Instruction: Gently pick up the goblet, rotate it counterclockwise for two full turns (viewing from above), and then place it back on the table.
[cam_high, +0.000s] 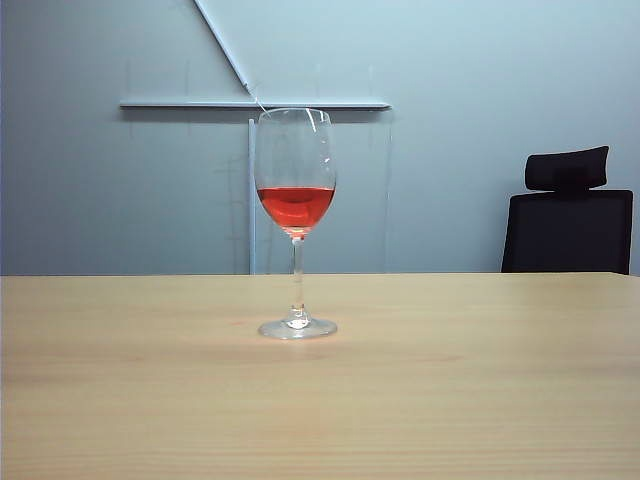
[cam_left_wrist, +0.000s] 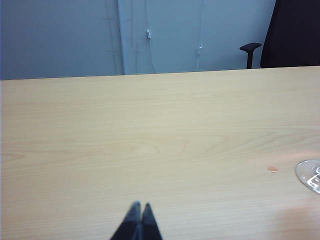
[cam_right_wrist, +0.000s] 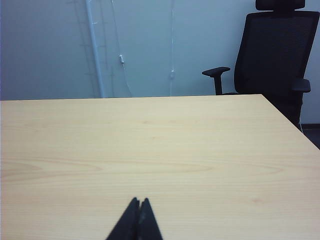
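Pale wood fills the foreground: the table (cam_high: 480, 400) is a wide slab with a fine grain running across it, smooth and matte, bearing no label or writing that can be read. Behind its far edge stands a plain grey-blue wall with thin white rails (cam_high: 255, 104) fixed to it, and to the right a black office chair (cam_high: 568, 225) with a mesh back, a separate headrest and padded armrests.

Upright on the table, around the middle of the exterior view, stands the goblet (cam_high: 296, 215): clear glass, tulip-shaped bowl, thin straight stem, round flat foot resting on the wood. Red liquid lies in the lower part of the bowl, well below the rim. No marking shows on the glass. In the left wrist view only an edge of its foot appears, off to one side.

Neither arm appears in the exterior view. Each wrist camera shows its own pincer low over bare wood: the left gripper (cam_left_wrist: 139, 206) and the right gripper (cam_right_wrist: 139, 201) are both dark, tapering to points, fingertips pressed together, nothing between them, well apart from the goblet.
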